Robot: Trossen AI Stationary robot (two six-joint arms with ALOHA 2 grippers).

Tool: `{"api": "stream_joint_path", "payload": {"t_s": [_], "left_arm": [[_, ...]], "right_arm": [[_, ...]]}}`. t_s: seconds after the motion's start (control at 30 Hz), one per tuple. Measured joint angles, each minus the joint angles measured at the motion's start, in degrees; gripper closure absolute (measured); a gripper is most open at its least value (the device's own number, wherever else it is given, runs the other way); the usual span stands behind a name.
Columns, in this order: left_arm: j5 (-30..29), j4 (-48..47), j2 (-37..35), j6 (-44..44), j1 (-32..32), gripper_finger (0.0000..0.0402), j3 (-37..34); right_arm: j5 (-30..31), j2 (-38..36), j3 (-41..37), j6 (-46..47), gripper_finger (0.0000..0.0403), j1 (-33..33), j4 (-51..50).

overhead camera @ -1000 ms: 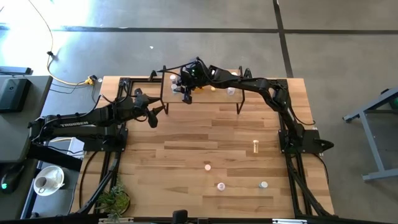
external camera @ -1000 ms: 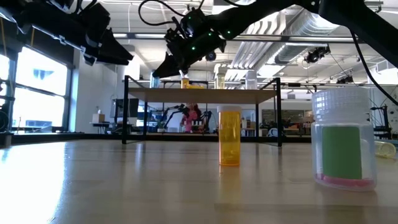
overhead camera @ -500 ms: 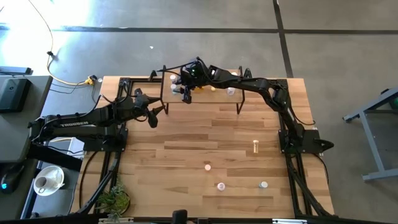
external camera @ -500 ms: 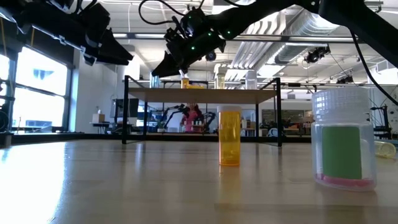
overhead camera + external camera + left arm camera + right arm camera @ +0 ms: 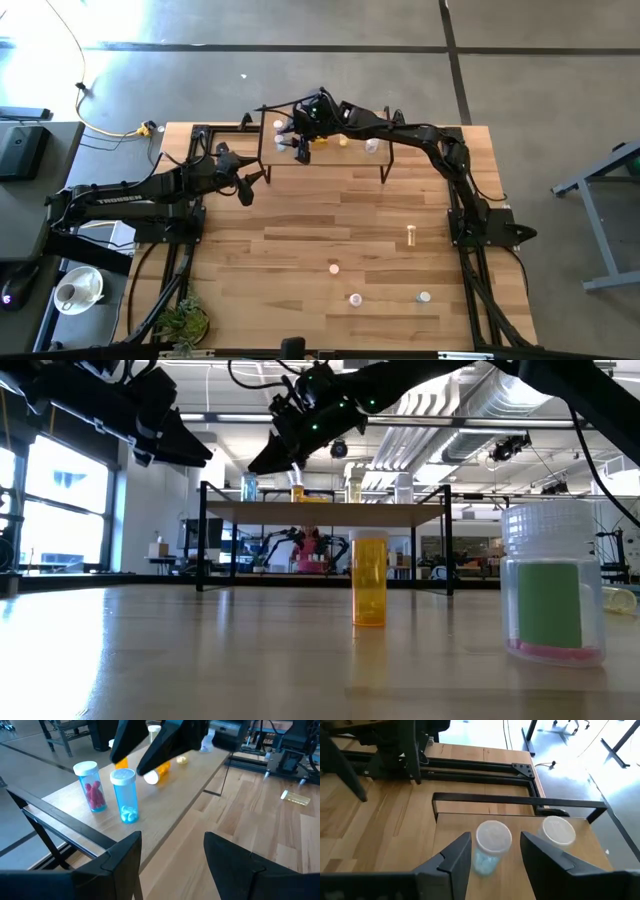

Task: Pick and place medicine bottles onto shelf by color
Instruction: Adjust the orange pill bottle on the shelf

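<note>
The shelf [image 5: 350, 160] stands at the table's far side. On its left end stand two clear blue medicine bottles with white caps, one with red contents [image 5: 90, 787] and one with pale blue contents [image 5: 125, 795]. My right gripper [image 5: 302, 148] hovers open just above the pale blue one [image 5: 485, 862], touching nothing. Orange bottles [image 5: 160, 770] lie farther along the shelf. My left gripper [image 5: 258, 180] waits open near the shelf's left legs. Several bottles rest on the table, among them an orange one [image 5: 369, 580].
Near the low camera stands a clear bottle with a green label [image 5: 550, 585]. Loose bottles lie on the near right of the table [image 5: 411, 235] [image 5: 334, 268] [image 5: 355, 299] [image 5: 424, 297]. The black arm frames run along both table sides.
My right gripper has risen a little from the shelf's left end. The pale blue bottle, hidden behind its fingers before, now shows standing beside the red one on the shelf below them.
</note>
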Motion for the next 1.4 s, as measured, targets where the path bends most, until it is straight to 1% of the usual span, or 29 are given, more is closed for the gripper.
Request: {"api": "stream_joint_path", "payload": {"t_s": [0.13, 0.33, 0.5, 0.8, 0.9, 0.97, 1.1, 1.2, 1.27, 1.4], "left_arm": [[0.02, -0.03, 0.02, -0.01, -0.01, 0.0198, -0.02], [0.07, -0.38, 0.02, 0.00, 0.00, 0.0198, -0.02], [0.15, -0.43, 0.02, 0.00, 0.00, 0.0198, -0.02], [0.18, -0.43, 0.01, -0.02, -0.02, 0.0198, -0.02], [0.19, -0.44, 0.01, -0.12, -0.02, 0.0198, -0.02], [0.19, -0.44, 0.01, -0.40, 0.00, 0.0198, -0.02], [0.19, -0.42, 0.00, -1.11, 0.00, 0.0198, -0.02], [0.19, -0.42, 0.01, -1.08, 0.00, 0.0198, -0.02], [0.17, -0.41, 0.02, -1.09, 0.00, 0.0198, -0.02], [0.17, -0.39, 0.02, -1.09, 0.00, 0.0198, -0.02]], "right_arm": [[1.32, -2.19, 0.00, -1.17, 0.0242, -0.13, -2.53], [3.80, -6.11, 0.00, -3.41, 0.0242, -0.82, -9.01], [6.85, -8.09, 0.00, -4.82, 0.0242, -1.80, -13.25], [6.71, -7.73, 0.00, -7.18, 0.0242, -3.20, -23.62], [7.09, -7.71, 0.00, -8.87, 0.0242, -2.38, -24.09], [8.89, -7.72, 0.00, -10.24, 0.0242, -1.78, -24.19], [14.10, -7.68, 2.69, -12.47, 0.0242, -1.03, -27.42], [14.16, -7.69, 5.75, -12.65, 0.0242, -1.07, -30.33], [14.09, -7.74, 7.57, -12.54, 0.0242, -1.16, -30.45], [12.59, -7.72, 8.87, -12.34, 0.0242, -1.53, -31.06]]}}
